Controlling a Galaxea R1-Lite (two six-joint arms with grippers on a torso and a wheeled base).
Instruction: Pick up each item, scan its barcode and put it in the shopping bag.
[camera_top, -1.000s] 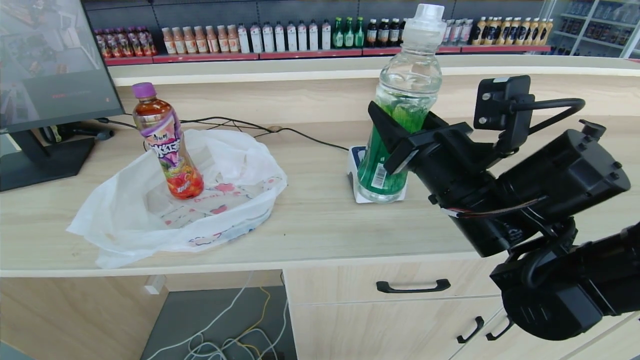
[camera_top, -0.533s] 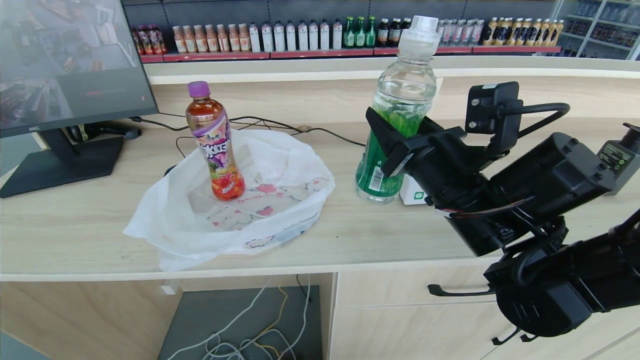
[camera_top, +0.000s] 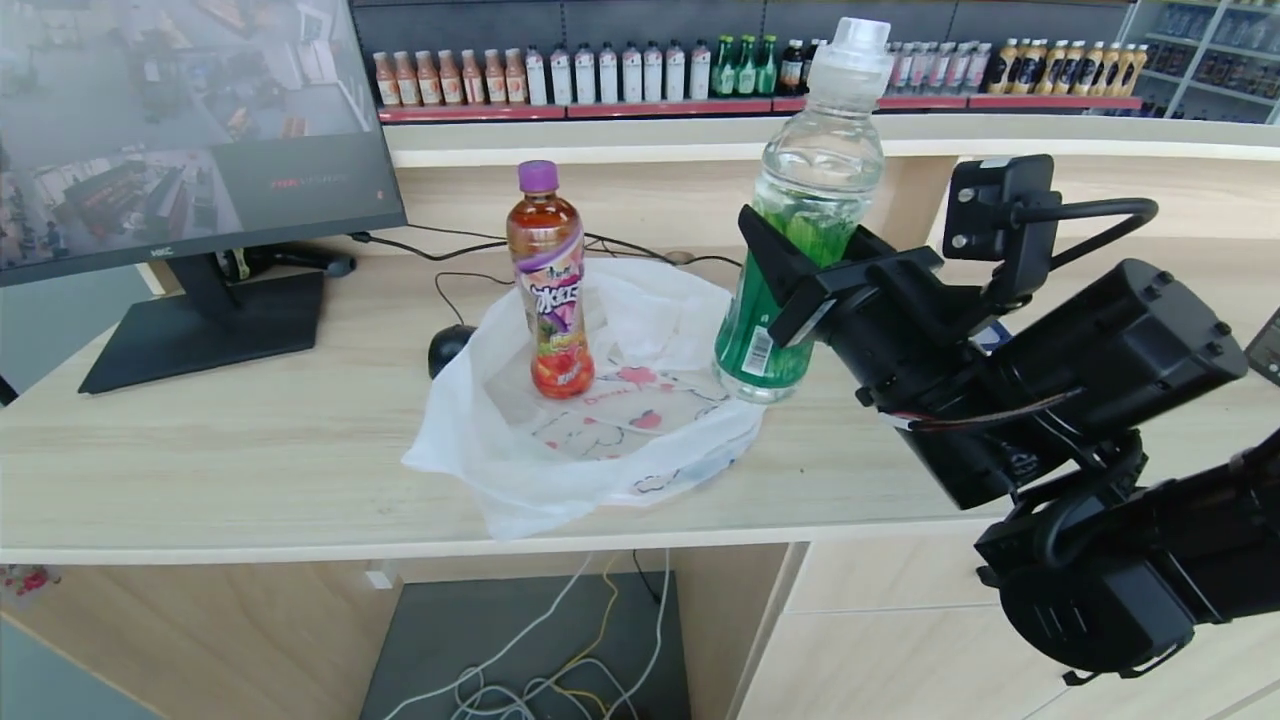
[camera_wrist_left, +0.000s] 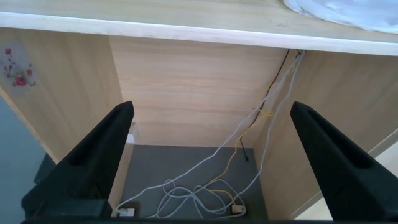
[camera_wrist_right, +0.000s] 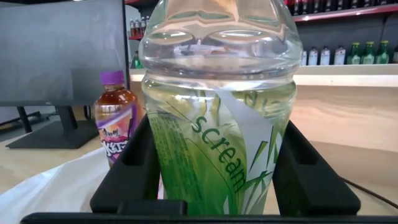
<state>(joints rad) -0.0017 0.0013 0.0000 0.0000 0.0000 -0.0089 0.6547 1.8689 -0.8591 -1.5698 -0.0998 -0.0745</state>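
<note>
Fingers (camera_top: 772, 258) of right gripper (camera_top: 805, 235) clamp upright green-label bottle (camera_top: 818, 165) over edge of shopping bag (camera_top: 600, 470); release here risks it tipping off the rim or striking purple-capped bottle (camera_top: 548, 285) to their left.

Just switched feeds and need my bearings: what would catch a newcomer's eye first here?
The right gripper clamps a tall green-labelled bottle, upright, at the right edge of the white shopping bag on the counter. A purple-capped tea bottle stands upright inside that bag, with a large monitor to the left.
</note>
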